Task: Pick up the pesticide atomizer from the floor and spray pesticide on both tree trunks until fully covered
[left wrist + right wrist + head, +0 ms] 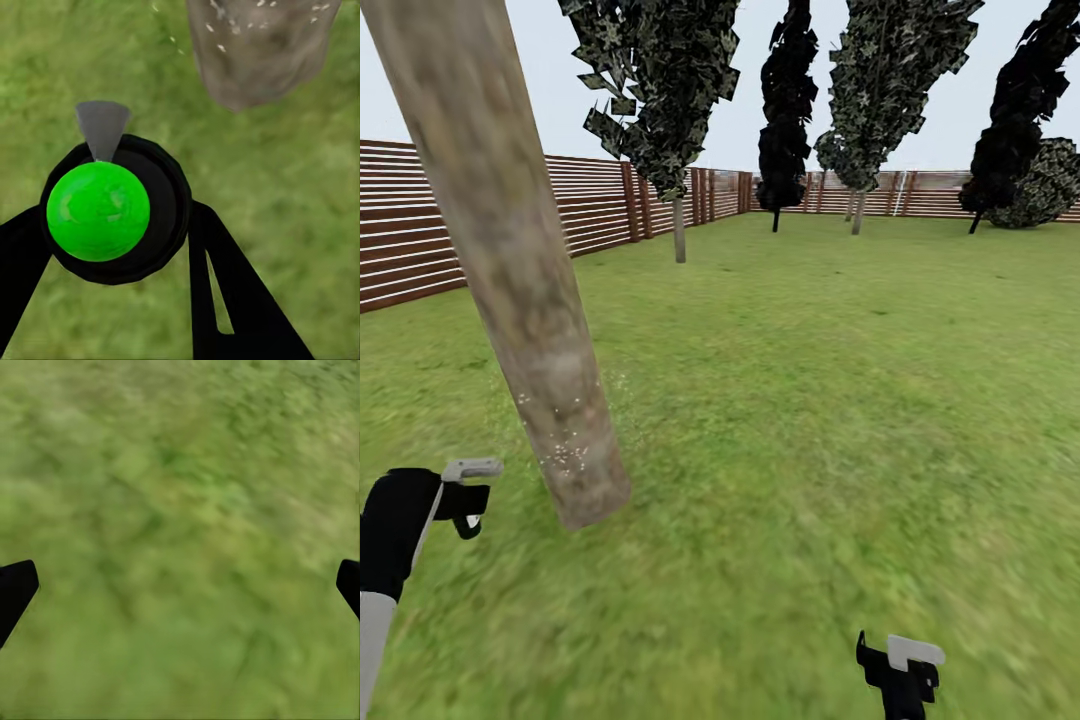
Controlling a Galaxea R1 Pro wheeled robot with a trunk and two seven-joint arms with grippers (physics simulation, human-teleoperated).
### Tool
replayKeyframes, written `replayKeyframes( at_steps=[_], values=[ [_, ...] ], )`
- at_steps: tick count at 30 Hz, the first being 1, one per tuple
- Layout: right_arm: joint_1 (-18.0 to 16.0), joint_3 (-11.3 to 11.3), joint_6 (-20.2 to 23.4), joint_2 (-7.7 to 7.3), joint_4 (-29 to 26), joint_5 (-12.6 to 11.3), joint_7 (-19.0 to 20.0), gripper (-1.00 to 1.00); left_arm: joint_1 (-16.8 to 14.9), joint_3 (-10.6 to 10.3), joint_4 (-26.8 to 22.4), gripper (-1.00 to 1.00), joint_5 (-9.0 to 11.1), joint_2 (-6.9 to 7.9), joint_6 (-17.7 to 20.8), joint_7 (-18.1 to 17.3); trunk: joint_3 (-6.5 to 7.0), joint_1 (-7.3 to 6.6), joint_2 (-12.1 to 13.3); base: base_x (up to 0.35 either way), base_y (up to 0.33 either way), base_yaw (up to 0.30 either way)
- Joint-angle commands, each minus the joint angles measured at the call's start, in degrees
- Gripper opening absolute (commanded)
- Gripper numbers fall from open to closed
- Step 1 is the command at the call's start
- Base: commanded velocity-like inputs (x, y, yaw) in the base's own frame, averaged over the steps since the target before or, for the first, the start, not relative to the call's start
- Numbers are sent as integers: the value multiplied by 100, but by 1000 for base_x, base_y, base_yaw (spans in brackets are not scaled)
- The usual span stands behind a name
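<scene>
In the left wrist view my left gripper (116, 247) is shut on the pesticide atomizer (97, 210), a dark round bottle whose top shows bright green, with a grey nozzle pointing toward a tree trunk (255, 52). From the head view the atomizer (470, 468) sits just left of that thick mottled trunk (510, 260), whose base carries white specks. A second tree trunk (680, 230) stands further back by the fence, its leaf crown above. My right gripper (905, 670) hangs low over grass, and its wrist view shows it open (180, 592) with nothing between the fingers.
A brown slat fence (420, 240) runs along the left and back of the lawn. Further back stand another grey-trunked tree (857, 213) and narrow black-leaved trees (785, 120). Open grass (840, 400) stretches to the right of the near trunk.
</scene>
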Motion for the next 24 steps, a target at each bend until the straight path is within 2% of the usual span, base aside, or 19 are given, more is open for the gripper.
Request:
replayKeyframes(
  at_steps=[1,3,5,6,8,10,12,13,15,18,24],
  values=[
    [-4,-43,-16,0,6,54,-17,100,1,15,19,-100,-66,-8,10,-48,-5,2,-2,332,77,0],
    [-4,-44,-16,2,6,53,-16,100,10,29,75,-100,-58,-38,8,-38,-5,2,-2,221,52,0],
    [-4,-43,-16,7,6,53,-19,100,12,-3,82,-100,-57,-168,8,-37,-5,2,-2,55,12,0],
    [-4,-44,-16,6,6,53,-19,100,11,-101,83,-100,-57,-250,9,-37,-5,2,-2,19,4,0],
    [-4,-43,-16,8,6,55,-18,100,11,-473,84,-100,-54,-447,26,-37,-5,2,-2,4,1,0],
    [-4,-43,-16,8,6,55,-19,100,7,-528,84,-100,-62,-520,67,-32,-5,2,-2,1,0,0],
    [-4,-43,-16,8,6,54,-17,100,6,-442,90,-100,-65,-422,84,-29,-5,2,-2,0,0,0],
    [-4,-43,-16,10,6,53,-17,100,9,-349,92,-100,-65,-281,86,-29,-5,2,-2,0,0,0],
    [-4,-43,-16,19,6,53,-20,100,13,-280,92,-100,-60,-135,86,-29,-5,2,-2,0,0,45],
    [-4,-43,-16,34,6,53,-19,100,15,-295,84,-100,-65,-117,82,-31,-5,2,-2,58,-73,203],
    [-4,-43,-16,35,6,54,-16,100,15,-264,77,-100,-66,-126,69,-23,-5,2,-2,164,-212,26]
  ],
)
